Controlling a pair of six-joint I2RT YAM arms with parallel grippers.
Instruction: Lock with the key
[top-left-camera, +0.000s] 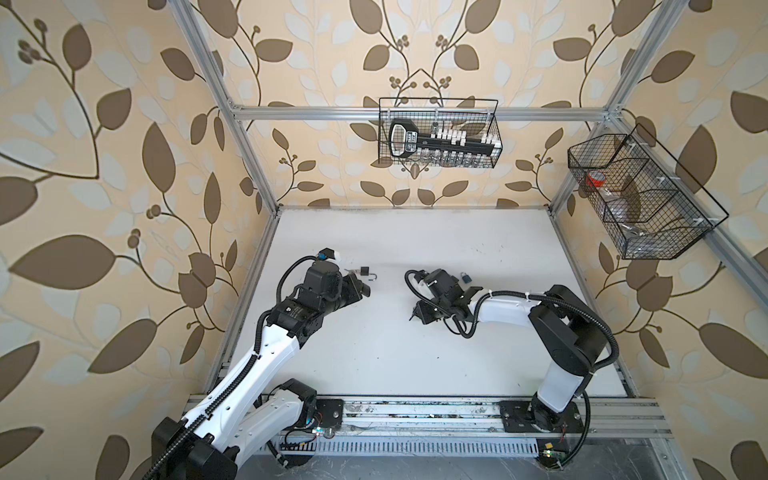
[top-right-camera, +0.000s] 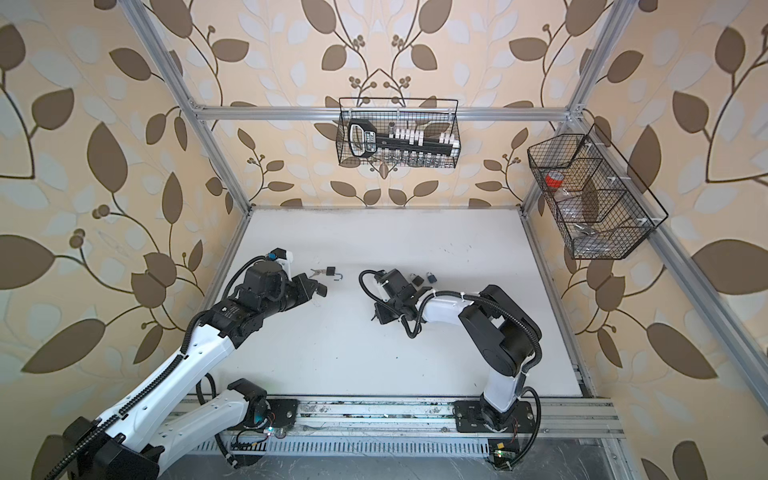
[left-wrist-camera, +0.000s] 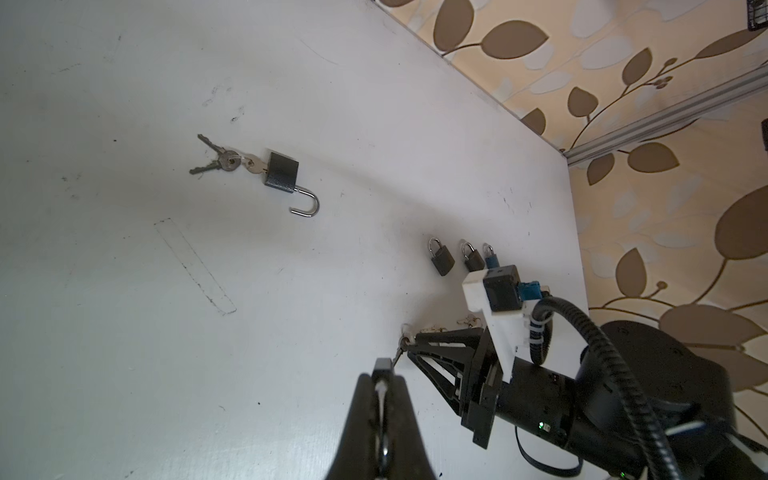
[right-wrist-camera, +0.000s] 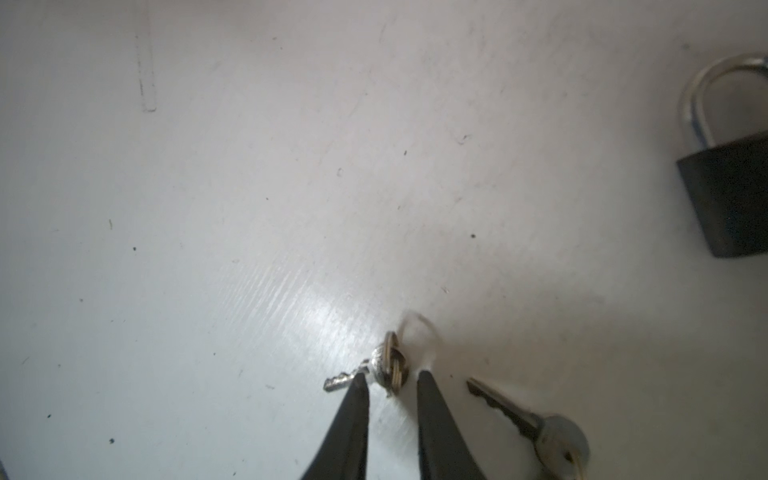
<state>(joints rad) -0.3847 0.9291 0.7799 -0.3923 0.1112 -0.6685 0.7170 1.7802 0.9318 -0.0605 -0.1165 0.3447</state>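
- Padlock (left-wrist-camera: 282, 170): on worktop (left-wrist-camera: 124, 332), shackle sprung open, key (left-wrist-camera: 253, 165) in its base; not yet locked.
- Left fingers (left-wrist-camera: 361, 415): clenched on another padlock, near padlock.
- Right fingers (right-wrist-camera: 353, 415): parted astride a loose key bunch (right-wrist-camera: 388, 368).
- Remaining, by judgement: close shackle, turn and draw key.

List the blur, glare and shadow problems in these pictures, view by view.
Right wrist view: glare streaks the table beside the key ring, whose loop is smeared; the closed padlock at the edge is soft. Left wrist view: the open padlock is sharp, the left gripper dark and blurred up close. Both top views: even light, frame posts splayed by the wide lens.
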